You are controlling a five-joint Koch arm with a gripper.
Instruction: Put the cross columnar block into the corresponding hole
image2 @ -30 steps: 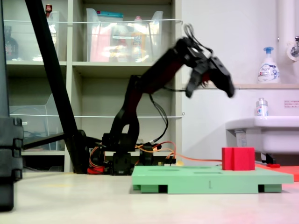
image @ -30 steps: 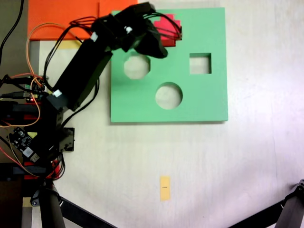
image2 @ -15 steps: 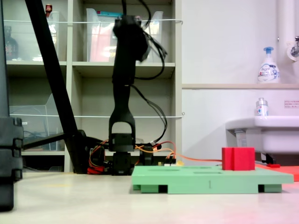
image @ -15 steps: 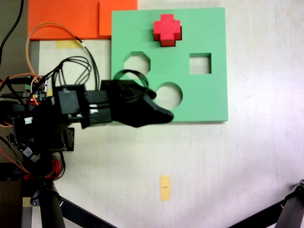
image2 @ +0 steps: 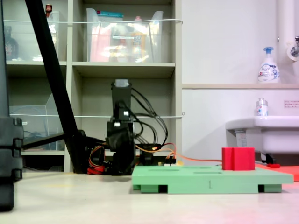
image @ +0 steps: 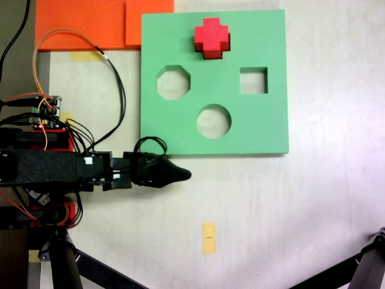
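Observation:
The red cross columnar block (image: 212, 37) stands upright at the top middle of the green foam board (image: 264, 123), free of the arm. In the second exterior view the block (image2: 238, 158) rises well above the board (image2: 187, 179) near its right end. The corresponding hole does not show; the block covers that spot. My gripper (image: 180, 175) lies low just below the board's lower left corner in the first exterior view, shut and holding nothing. In the second exterior view the gripper (image2: 121, 156) hangs folded down by the arm's base, left of the board.
The board has an octagonal cutout (image: 174, 82), a square cutout (image: 253, 80) and a round cutout (image: 213, 121). Orange foam sheets (image: 84, 24) lie at the top left. A yellow tape piece (image: 209, 238) sits on the table. Wires and circuit boards (image: 42, 114) crowd the left edge.
The arm swung away from the block at the board's top, across the board, and folded down beside its lower left corner. The block stayed where it stood.

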